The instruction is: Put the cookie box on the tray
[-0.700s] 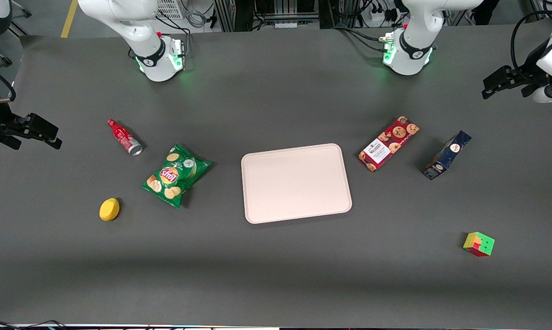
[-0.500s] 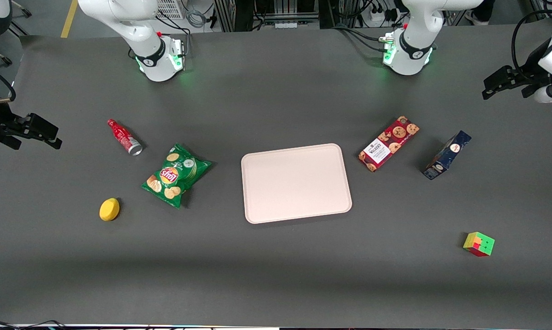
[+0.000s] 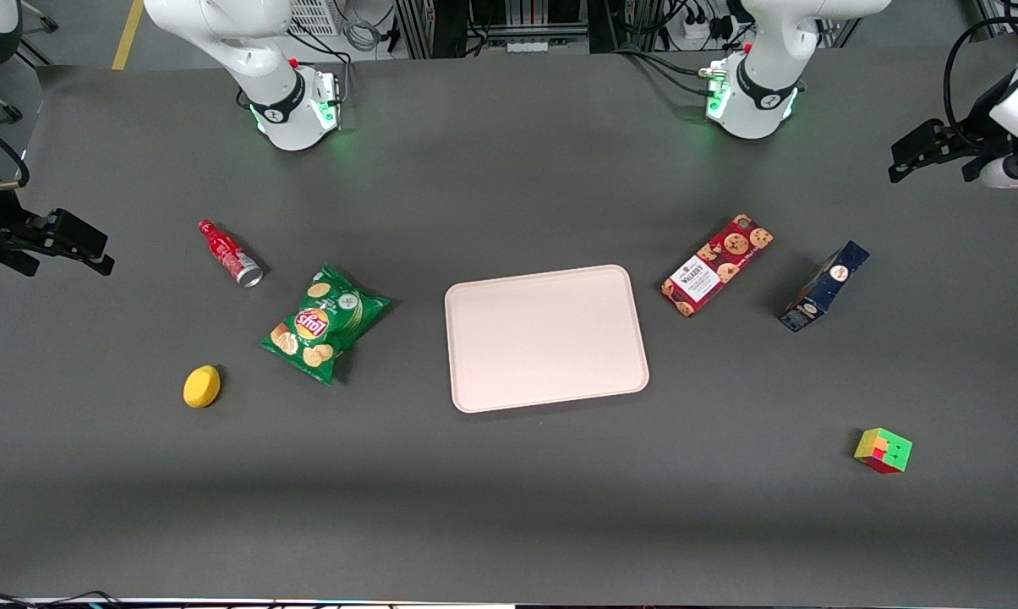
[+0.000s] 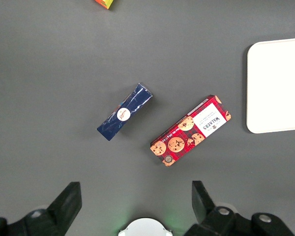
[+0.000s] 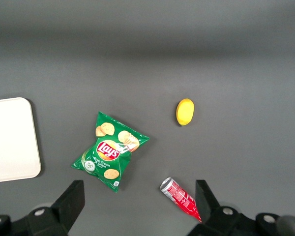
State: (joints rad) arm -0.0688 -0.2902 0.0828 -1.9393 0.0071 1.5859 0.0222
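Our gripper (image 4: 135,206) hovers high with fingers spread wide, holding nothing, since the cookie box (image 3: 823,286) lies untouched on the table, apart from the tray (image 3: 546,338), beside the navy box (image 3: 717,264).

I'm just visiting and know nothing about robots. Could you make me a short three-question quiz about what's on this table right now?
1. True or false: the cookie box already lies on the tray.
2. Which thing lies between the navy box and the tray? A) the red cookie box B) the chip bag C) the colour cube
3. Fill in: the gripper hangs above the table with its fingers ____, holding nothing.

Key
1. False: it lies on the bare table, toward the working arm's end.
2. A
3. open
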